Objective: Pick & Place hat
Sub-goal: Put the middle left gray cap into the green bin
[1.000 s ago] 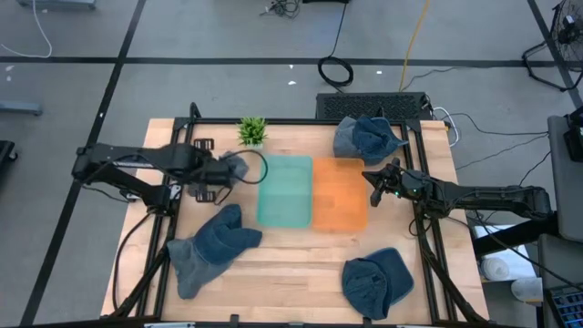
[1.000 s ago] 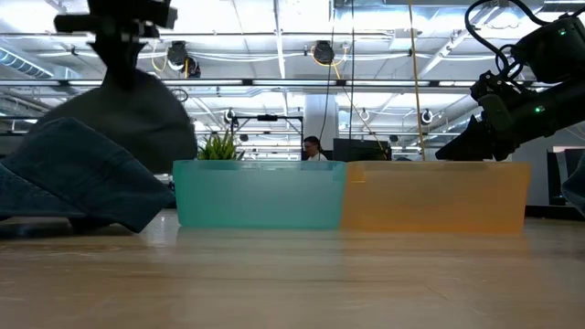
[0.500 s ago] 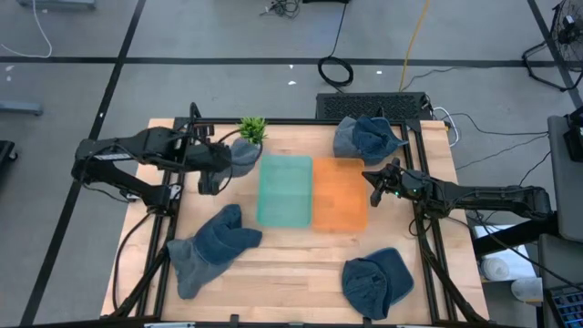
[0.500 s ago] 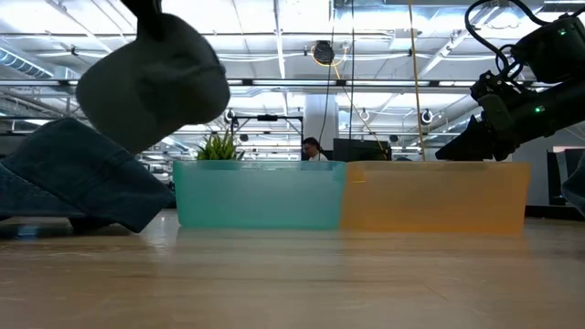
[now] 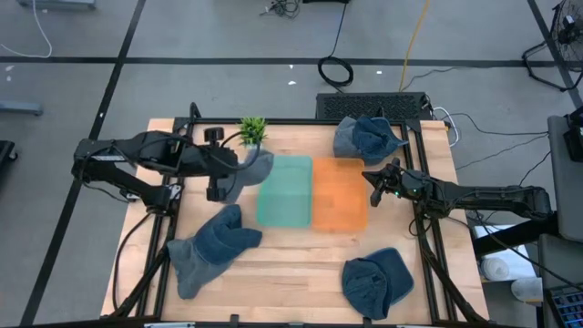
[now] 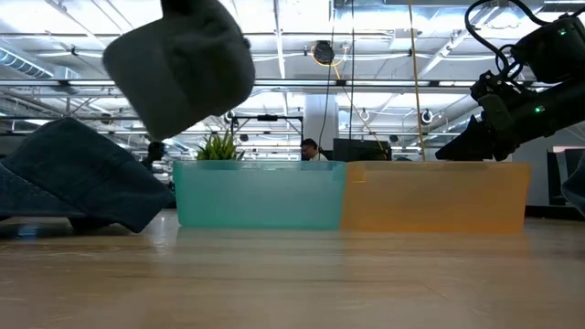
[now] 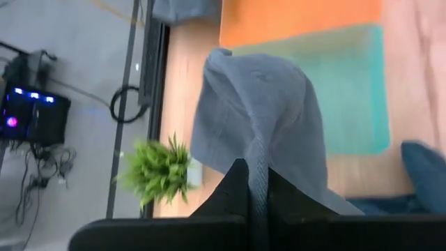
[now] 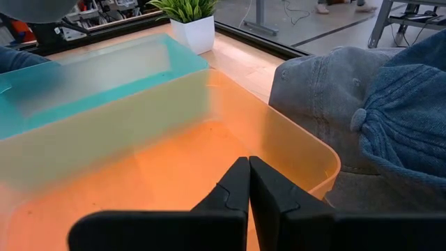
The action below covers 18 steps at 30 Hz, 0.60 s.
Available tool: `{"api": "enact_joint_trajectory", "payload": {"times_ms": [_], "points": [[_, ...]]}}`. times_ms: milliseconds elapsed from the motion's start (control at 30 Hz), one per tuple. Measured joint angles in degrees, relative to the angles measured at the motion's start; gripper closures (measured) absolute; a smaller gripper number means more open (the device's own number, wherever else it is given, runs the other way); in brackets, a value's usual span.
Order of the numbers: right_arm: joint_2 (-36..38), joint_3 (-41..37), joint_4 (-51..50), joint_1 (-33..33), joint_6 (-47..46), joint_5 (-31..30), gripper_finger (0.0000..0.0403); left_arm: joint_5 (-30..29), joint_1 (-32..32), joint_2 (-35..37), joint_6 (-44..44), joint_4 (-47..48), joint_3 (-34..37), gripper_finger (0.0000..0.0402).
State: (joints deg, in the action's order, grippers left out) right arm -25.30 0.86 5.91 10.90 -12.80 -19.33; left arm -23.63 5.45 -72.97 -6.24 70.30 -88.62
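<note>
My left gripper (image 5: 228, 169) is shut on a light grey hat (image 5: 252, 169), which is in the air at the left edge of the teal bin (image 5: 284, 191). In the low view the grey hat (image 6: 183, 68) hangs high above the table, left of the teal bin (image 6: 259, 194). The orange bin (image 5: 340, 194) stands next to the teal one. My right gripper (image 5: 370, 180) is shut and empty, hovering at the orange bin's right rim (image 8: 306, 157). My left gripper pinches the grey hat between its two fingers (image 7: 237, 185) at a raised ridge of cloth (image 7: 259, 164) near one end. The fingers come in slanting down from the table's left. The hat is lifted clear and spreads out past the fingertips toward the teal bin.
Dark blue hats lie at the near left (image 5: 214, 246) and near right (image 5: 378, 281). A grey and a blue hat (image 5: 367, 138) are piled at the far right. A small potted plant (image 5: 252, 132) stands at the far edge beside the teal bin.
My left gripper has risen, turned and moved toward the table's right, to the teal bin's left edge. The grey hat went with it: in the low view it has climbed and shifted right, from hanging below the fingers to sticking out toward the bin.
</note>
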Motion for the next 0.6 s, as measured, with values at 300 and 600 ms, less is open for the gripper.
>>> {"api": "enact_joint_trajectory", "payload": {"times_ms": [300,600], "points": [[0.0,0.0,0.0,0.0,0.0,0.0,0.0403,3.2,0.0,0.0,0.3,-5.8,0.0,0.0398],[0.0,0.0,0.1,0.0,0.0,0.0,0.0403,5.2,-0.3,1.2,2.0,-11.0,0.0,0.0398]]}}
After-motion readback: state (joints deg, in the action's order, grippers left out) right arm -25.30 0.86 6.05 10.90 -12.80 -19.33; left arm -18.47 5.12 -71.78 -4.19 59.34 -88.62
